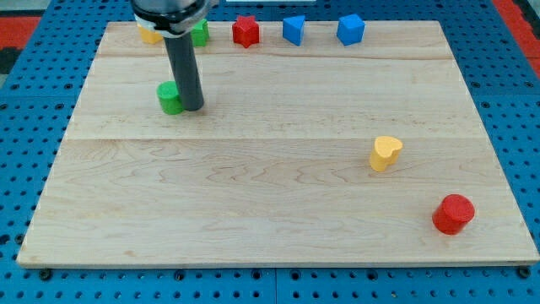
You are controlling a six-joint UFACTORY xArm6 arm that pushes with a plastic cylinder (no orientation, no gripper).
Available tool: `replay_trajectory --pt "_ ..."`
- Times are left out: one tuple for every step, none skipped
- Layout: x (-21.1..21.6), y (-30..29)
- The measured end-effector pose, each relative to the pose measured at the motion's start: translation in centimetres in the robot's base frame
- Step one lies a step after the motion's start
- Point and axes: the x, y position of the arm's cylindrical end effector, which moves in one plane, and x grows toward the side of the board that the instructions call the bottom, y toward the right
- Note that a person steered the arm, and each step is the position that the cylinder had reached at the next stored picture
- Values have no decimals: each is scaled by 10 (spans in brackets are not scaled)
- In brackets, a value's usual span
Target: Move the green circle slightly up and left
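Observation:
The green circle (170, 98) is a short green cylinder on the wooden board (278, 186), in the upper left part of the view. My tip (193, 108) stands on the board right against the circle's right side, touching it or nearly so. The dark rod rises from there to the view's top edge and hides part of the blocks behind it.
Along the board's top edge stand a yellow block (149, 34), a green block (200, 33), a red star-like block (245, 31) and two blue blocks (293, 29) (350, 29). A yellow heart (386, 153) and a red cylinder (453, 214) lie at the right.

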Motion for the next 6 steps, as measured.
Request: replay_trajectory --pt "9 12" --pt "18 47" --pt "3 -14" --pt "-48 -42" --pt "-73 -114" --pt "-38 -73"
